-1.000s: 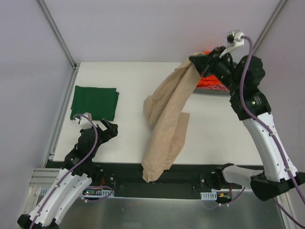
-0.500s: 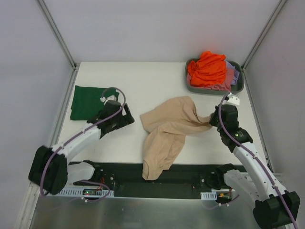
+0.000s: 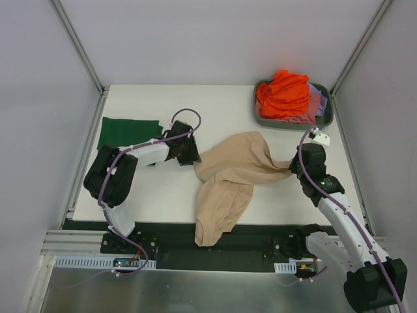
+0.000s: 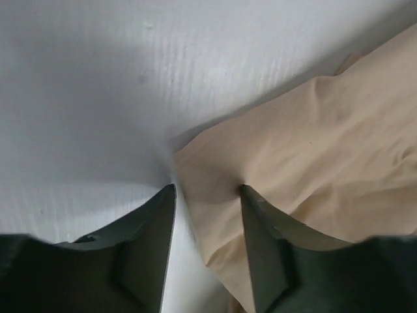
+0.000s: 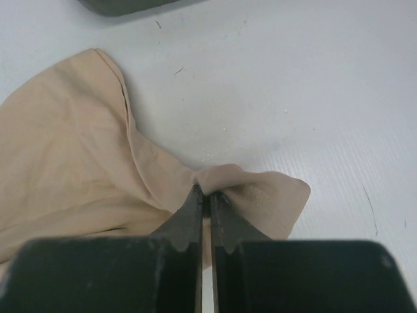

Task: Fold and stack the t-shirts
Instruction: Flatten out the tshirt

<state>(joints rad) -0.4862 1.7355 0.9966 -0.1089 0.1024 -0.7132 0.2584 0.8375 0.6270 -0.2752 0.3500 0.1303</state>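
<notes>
The large beige t-shirt (image 3: 238, 166) lies crumpled mid-table, its lower end draped over the front edge. My right gripper (image 3: 294, 166) is shut on a fold at its right corner, and the right wrist view shows the jaws (image 5: 210, 192) pinching beige cloth (image 5: 65, 143). My left gripper (image 3: 193, 156) sits low at the shirt's left edge. In the left wrist view its jaws (image 4: 205, 189) stand apart, with the cloth's edge (image 4: 313, 143) lying between them, one finger (image 4: 264, 228) on the fabric. A folded dark green t-shirt (image 3: 127, 132) rests at the left.
A grey tub (image 3: 293, 125) at the back right holds a bright orange tee (image 3: 283, 94) heaped over pink (image 3: 306, 117) and lavender (image 3: 320, 99) cloth. The tub's edge (image 5: 124, 5) shows at the top of the right wrist view. Frame rails run along the table's left side.
The right arm brought the beige shirt down from high near the tub onto the table. The left arm swung from the front left to the shirt's left edge, and its jaws narrowed.
</notes>
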